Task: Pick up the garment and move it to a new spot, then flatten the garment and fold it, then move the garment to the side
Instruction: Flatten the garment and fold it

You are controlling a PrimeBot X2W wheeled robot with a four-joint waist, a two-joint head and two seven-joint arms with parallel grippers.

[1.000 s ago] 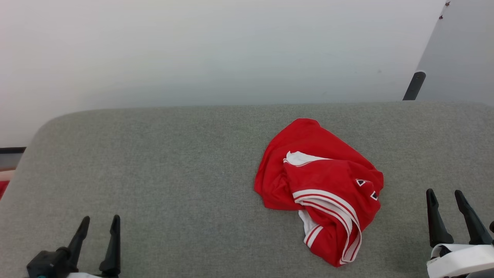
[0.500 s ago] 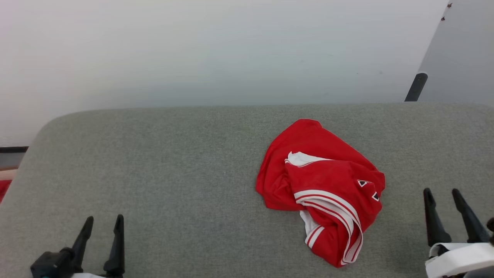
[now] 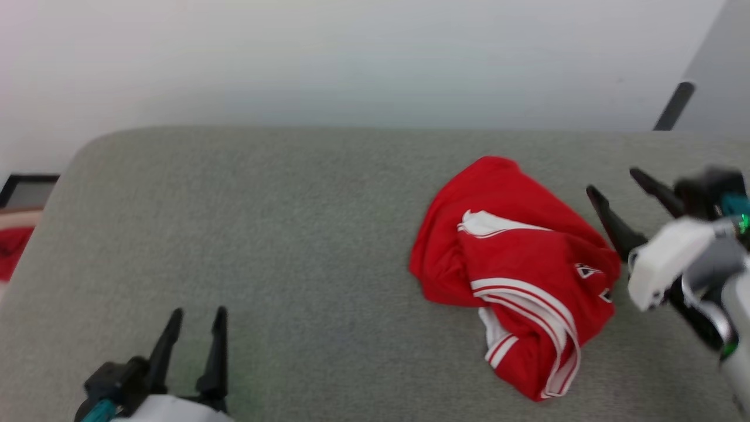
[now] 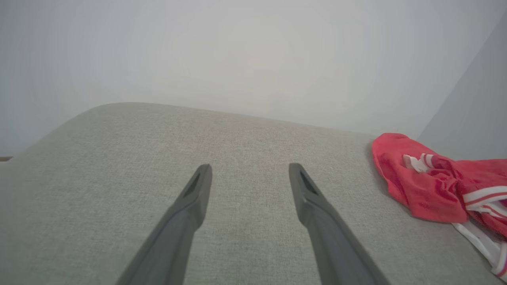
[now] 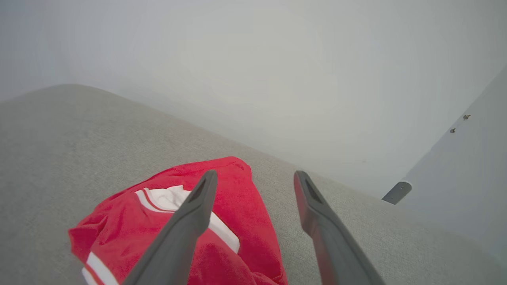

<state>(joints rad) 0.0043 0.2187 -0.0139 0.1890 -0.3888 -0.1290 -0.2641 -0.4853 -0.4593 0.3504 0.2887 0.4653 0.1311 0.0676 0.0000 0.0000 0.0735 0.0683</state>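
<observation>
Shirt [image 3: 515,269] lies crumpled right of centre on the grey pad [image 3: 281,234]. Our right gripper [image 3: 610,180] hangs just beside its right edge, fingers apart, empty. We'd come down on a raised fold and pinch cloth only, not pad. Left gripper [image 3: 198,312] idles well apart, fingers also apart.

Plain indoor room — grey fabric cushion [image 3: 281,234], bare white wall [image 3: 351,58]

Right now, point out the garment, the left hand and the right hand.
garment [image 3: 515,264], head view, on the red cloth near its middle.
left hand [image 3: 198,310], head view, midway between its fingertips.
right hand [image 3: 610,180], head view, midway between its fingertips.
</observation>
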